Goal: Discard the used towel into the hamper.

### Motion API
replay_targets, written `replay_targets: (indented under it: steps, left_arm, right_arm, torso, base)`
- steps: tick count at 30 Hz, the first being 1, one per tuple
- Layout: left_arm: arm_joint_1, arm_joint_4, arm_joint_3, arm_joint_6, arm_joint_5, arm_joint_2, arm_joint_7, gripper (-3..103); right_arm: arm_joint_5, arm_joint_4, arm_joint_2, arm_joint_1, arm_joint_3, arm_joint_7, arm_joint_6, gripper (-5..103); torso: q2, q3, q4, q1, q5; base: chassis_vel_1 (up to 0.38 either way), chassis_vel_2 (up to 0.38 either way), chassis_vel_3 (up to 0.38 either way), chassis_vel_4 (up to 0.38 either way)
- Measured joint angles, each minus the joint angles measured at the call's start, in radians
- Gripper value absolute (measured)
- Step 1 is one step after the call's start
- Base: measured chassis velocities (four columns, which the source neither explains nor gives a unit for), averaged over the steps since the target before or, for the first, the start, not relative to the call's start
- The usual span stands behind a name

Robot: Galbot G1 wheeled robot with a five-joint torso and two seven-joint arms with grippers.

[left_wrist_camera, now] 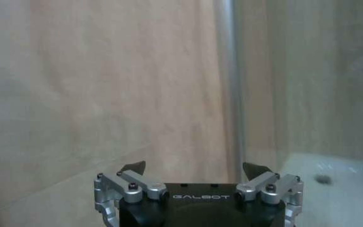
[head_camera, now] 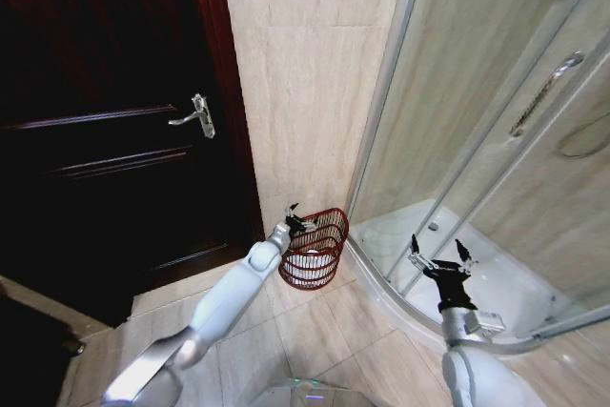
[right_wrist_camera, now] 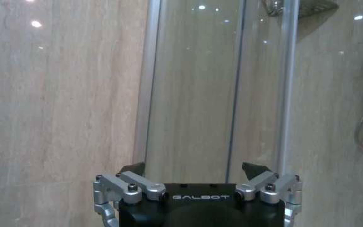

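Note:
The hamper (head_camera: 319, 235), a small dark red open-weave basket, stands on the floor in the corner between the tiled wall and the shower enclosure. Something white, which looks like the towel (head_camera: 307, 274), lies low inside it and shows through the weave. My left gripper (head_camera: 296, 218) hovers at the hamper's near-left rim, open, with nothing between its fingers. In the left wrist view the left gripper (left_wrist_camera: 194, 168) faces the bare wall. My right gripper (head_camera: 439, 254) hangs open and empty in front of the shower tray, well right of the hamper. In the right wrist view the right gripper (right_wrist_camera: 194, 166) faces the shower glass.
A dark wooden door (head_camera: 105, 140) with a metal handle (head_camera: 195, 115) fills the left. The curved glass shower enclosure (head_camera: 477, 121) and its white tray (head_camera: 496, 274) take up the right. Beige floor tiles (head_camera: 315, 331) lie open in front of the hamper.

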Motion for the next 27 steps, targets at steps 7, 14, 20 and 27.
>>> replay_targets:
  steps: [7, 14, 20, 27]
  left_arm:
    - [0.237, -0.207, -0.197, 0.012, 0.019, -0.008, -0.131, 100]
    - [0.448, -0.380, -0.436, 0.002, 0.056, -0.041, -0.195, 100]
    - [0.508, -0.460, -0.539, 0.014, 0.031, -0.030, -0.191, 100]
    - [0.537, -0.503, -0.554, 0.042, 0.016, -0.022, -0.189, 100]
  right_arm:
    - [-0.001, -0.008, -0.006, 0.004, -0.001, 0.000, -0.031, 100]
    - [-0.010, -0.001, -0.004, -0.003, -0.003, 0.008, -0.066, 100]
    - [-0.009, -0.013, 0.007, -0.003, -0.008, 0.008, -0.049, 100]
    - [-0.019, -0.025, 0.020, -0.006, -0.016, 0.004, -0.032, 100]
  torso:
    - [0.000, 0.000, 0.0001, 0.000, 0.0003]
    - [0.000, 0.000, -0.0001, 0.000, -0.0002]
    - [0.000, 0.000, 0.0001, 0.000, 0.0001]
    - [0.000, 0.000, 0.0000, 0.000, 0.0001]
  base:
    - [0.000, 0.000, 0.000, 0.000]
    - [0.000, 0.000, 0.000, 0.000]
    - [0.000, 0.000, 0.000, 0.000]
    - [0.000, 0.000, 0.000, 0.000]
